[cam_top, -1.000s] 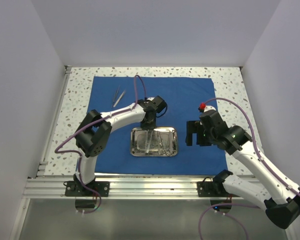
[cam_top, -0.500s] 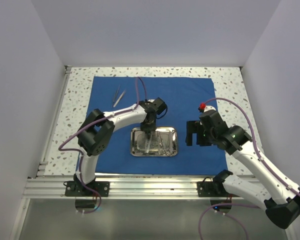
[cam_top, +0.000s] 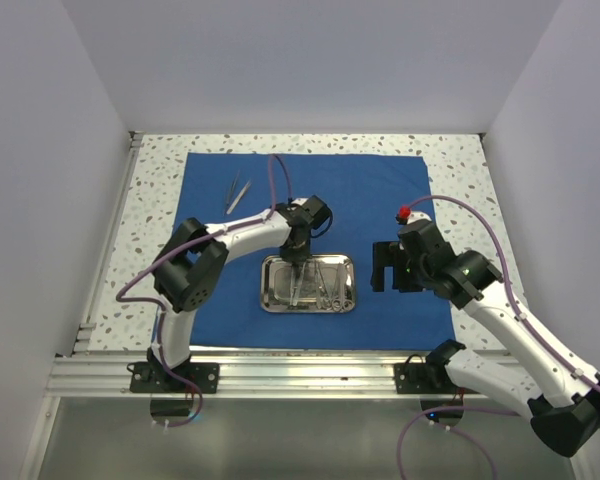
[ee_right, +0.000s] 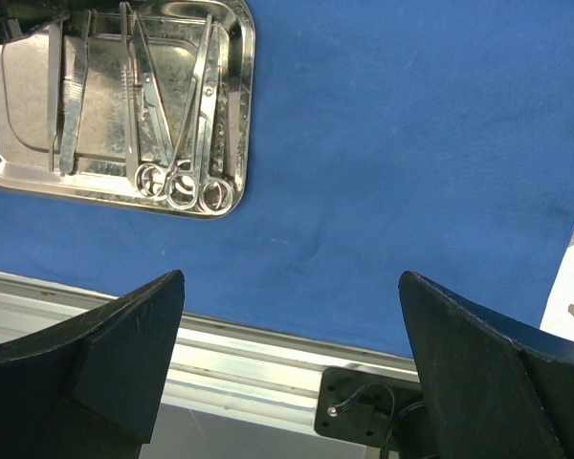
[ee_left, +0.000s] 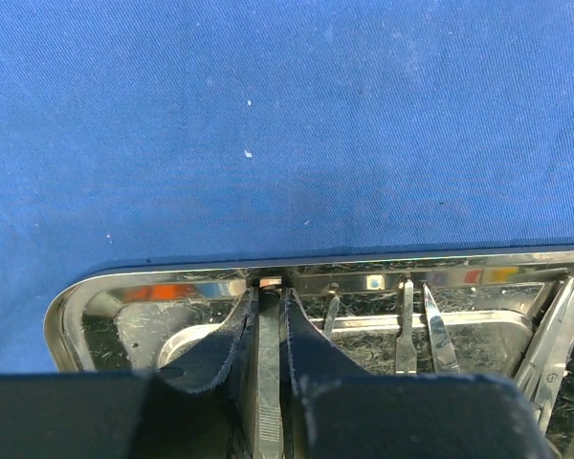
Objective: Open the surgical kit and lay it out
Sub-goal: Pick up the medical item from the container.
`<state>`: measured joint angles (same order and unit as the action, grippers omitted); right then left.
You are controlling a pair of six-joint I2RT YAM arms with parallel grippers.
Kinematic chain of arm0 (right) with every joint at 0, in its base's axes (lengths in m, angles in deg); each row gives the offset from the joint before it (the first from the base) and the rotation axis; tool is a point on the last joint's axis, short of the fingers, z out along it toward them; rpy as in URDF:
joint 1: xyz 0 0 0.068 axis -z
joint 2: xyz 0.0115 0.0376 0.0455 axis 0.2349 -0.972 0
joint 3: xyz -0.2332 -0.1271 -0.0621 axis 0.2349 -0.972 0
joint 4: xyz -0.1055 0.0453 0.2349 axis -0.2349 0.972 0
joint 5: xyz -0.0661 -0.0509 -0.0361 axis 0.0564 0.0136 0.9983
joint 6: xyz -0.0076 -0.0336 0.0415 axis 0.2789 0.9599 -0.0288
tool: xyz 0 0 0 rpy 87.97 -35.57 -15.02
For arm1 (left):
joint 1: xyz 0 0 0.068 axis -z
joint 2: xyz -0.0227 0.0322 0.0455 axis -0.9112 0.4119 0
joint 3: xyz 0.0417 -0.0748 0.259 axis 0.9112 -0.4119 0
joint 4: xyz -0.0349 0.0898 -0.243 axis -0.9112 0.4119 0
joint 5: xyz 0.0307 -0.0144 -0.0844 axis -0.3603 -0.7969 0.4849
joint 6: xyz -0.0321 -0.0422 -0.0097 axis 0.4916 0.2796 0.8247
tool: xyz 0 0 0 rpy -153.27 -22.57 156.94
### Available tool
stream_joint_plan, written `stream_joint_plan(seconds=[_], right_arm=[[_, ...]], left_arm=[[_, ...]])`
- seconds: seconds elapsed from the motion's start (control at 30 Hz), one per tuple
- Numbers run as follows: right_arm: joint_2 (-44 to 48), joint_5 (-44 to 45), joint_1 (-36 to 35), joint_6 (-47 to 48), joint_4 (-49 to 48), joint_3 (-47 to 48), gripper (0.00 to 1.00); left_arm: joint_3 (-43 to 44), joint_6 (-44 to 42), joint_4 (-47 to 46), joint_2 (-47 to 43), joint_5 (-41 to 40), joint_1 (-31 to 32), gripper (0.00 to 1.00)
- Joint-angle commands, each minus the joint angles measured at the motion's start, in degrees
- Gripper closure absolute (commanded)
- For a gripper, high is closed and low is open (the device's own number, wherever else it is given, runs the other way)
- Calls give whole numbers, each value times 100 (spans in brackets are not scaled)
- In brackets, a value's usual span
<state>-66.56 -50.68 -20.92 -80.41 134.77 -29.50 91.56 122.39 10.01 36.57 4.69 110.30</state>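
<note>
Over the preceding second the left gripper (ee_left: 268, 316) descended from just above the steel tray (cam_top: 272, 300) into its left half. Its jaws parted briefly and then came together on a flat steel instrument (ee_left: 266, 402) lying in the tray. In the left wrist view the two pads were pressed against the sides of this strip. It was probably a pair of tweezers, though too little of it showed to confirm this.

This was judged to be a fresh pickup, so the next item was ready to be lifted out. The blue cloth (cam_top: 380, 190) lay fully spread on the table with the tray near its front edge. Two slim instruments were already laid out on the cloth at the far left. The ring-handled instruments (ee_right: 182, 182) remained in the tray.

The right gripper (ee_right: 292, 277) had not moved. It hovered with jaws wide apart over the cloth, right of the tray, holding nothing.

No brand, label or legible writing was visible.
</note>
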Motion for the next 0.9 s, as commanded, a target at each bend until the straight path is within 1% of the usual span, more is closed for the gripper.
stream_joint_plan(seconds=[0.0,0.03,0.1,0.3,0.4,0.5,0.67,0.7,0.87], right_arm=[[-23,96,-4,-38,-86,-10,1],[-23,96,-13,-47,-86,-10,2],[-23,105,-4,-56,-77,-10,2],[-22,123,-13,-82,-86,-18,2],[-58,131,-13,-91,-86,-18,2],[-58,184,-4,-100,-77,-18,2],[-93,254,-4,-117,-51,-1,2],[-84,289,-4,-126,-33,-1,2],[-119,360,-13,-153,-7,8,2]], left_arm=[[-309,31,1,155,130,-50,94],[-274,31,27,137,112,-50,97],[-187,40,176,84,68,-50,100],[648,-13,686,-92,-125,-50,100],[1411,-118,967,49,-222,-76,100],[1895,-241,1082,251,-257,-155,100],[2502,-495,1073,725,-231,-463,100],[2747,-548,1056,813,-240,-515,100],[3714,-969,880,1647,-266,-937,100]])
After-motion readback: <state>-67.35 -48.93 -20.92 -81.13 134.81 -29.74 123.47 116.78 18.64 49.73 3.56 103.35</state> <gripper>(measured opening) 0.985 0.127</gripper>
